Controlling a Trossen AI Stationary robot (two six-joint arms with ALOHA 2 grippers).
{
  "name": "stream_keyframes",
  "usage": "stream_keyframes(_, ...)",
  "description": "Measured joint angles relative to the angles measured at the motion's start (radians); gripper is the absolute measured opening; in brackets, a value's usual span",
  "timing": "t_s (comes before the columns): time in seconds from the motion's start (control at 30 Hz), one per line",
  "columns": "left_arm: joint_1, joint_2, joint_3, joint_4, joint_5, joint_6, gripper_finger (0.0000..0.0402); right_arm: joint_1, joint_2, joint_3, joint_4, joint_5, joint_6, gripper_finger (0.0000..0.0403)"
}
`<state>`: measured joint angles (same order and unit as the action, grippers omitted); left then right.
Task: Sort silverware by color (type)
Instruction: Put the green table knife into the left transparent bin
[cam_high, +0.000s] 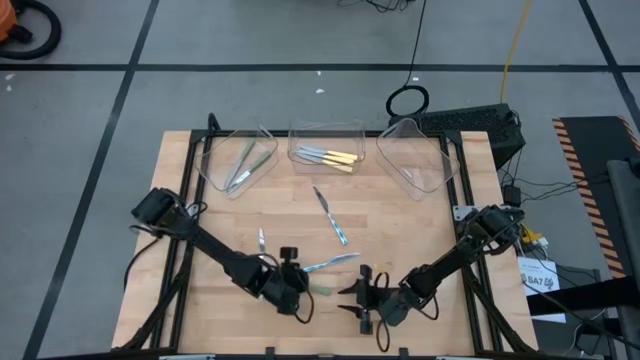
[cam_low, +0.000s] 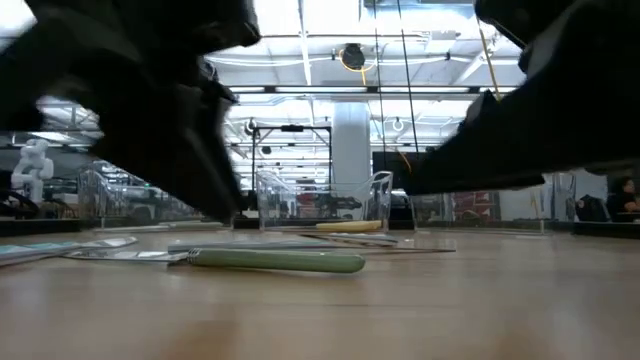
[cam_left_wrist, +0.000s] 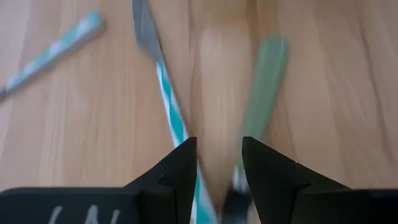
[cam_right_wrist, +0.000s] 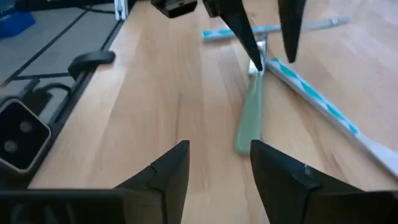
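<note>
Nearest the low camera, a green-handled utensil (cam_low: 277, 261) is seen lying flat on the table (cam_low: 320, 320). From above, the left gripper (cam_high: 300, 297) is set over its metal end, fingers parted, gripping nothing. The right gripper (cam_high: 368, 298), also open, is held just beside, near the front edge. "BA7" is read on a label (cam_high: 541, 279). Trays (cam_high: 326, 141) are seen at the far edge.

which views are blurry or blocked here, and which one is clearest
High view: clearest and evenly lit. Low view: arms loom as dark blurs; the green-handled utensil is sharp. Left wrist view: motion-blurred around the left gripper. Right wrist view: soft; the right gripper stands open.
</note>
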<state>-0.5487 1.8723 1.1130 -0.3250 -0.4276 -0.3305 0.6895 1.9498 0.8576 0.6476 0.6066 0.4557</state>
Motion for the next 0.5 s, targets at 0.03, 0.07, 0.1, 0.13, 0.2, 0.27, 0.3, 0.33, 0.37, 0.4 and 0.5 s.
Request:
stream_keyframes(0.03, -0.008, -0.001, 0.031, -0.088, 0.014, -0.032, 0.0136, 0.000, 0.008, 0.008, 0.011, 0.001, -0.012, 0.0162)
stream_keyframes(0.07, -0.018, -0.001, 0.058, -0.166, 0.018, -0.054, 0.0136, 0.000, 0.017, 0.016, 0.022, 0.000, -0.029, 0.0162)
stream_keyframes(0.1, -0.030, -0.001, 0.080, -0.226, 0.020, -0.066, 0.0136, 0.000, 0.031, 0.023, 0.031, 0.000, -0.044, 0.0162)
stream_keyframes(0.13, -0.045, -0.001, 0.099, -0.268, 0.020, -0.069, 0.0136, 0.000, 0.045, 0.034, 0.037, -0.001, -0.052, 0.0162)
stream_keyframes(0.2, -0.074, -0.009, 0.116, -0.316, 0.021, -0.069, 0.0136, 0.000, 0.080, 0.061, 0.037, 0.000, -0.057, 0.0162)
stream_keyframes(0.27, -0.097, -0.013, 0.116, -0.353, 0.028, -0.072, 0.0136, 0.000, 0.118, 0.090, 0.036, 0.000, -0.073, 0.0162)
stream_keyframes(0.3, -0.106, -0.013, 0.112, -0.375, 0.028, -0.083, 0.0136, -0.001, 0.137, 0.109, 0.036, 0.002, -0.079, 0.0162)
stream_keyframes(0.33, -0.110, -0.012, 0.105, -0.402, 0.028, -0.099, 0.0136, -0.001, 0.154, 0.126, 0.035, 0.014, -0.084, 0.0162)
stream_keyframes(0.37, -0.114, -0.012, 0.097, -0.425, 0.028, -0.115, 0.0136, -0.001, 0.169, 0.146, 0.035, 0.037, -0.092, 0.0162)
stream_keyframes(0.4, -0.115, -0.011, 0.091, -0.432, 0.027, -0.129, 0.0136, -0.001, 0.183, 0.166, 0.036, 0.056, -0.105, 0.0162)
stream_keyframes(0.5, -0.113, -0.011, 0.074, -0.427, 0.024, -0.146, 0.0136, -0.001, 0.214, 0.228, 0.024, 0.105, -0.158, 0.0162)
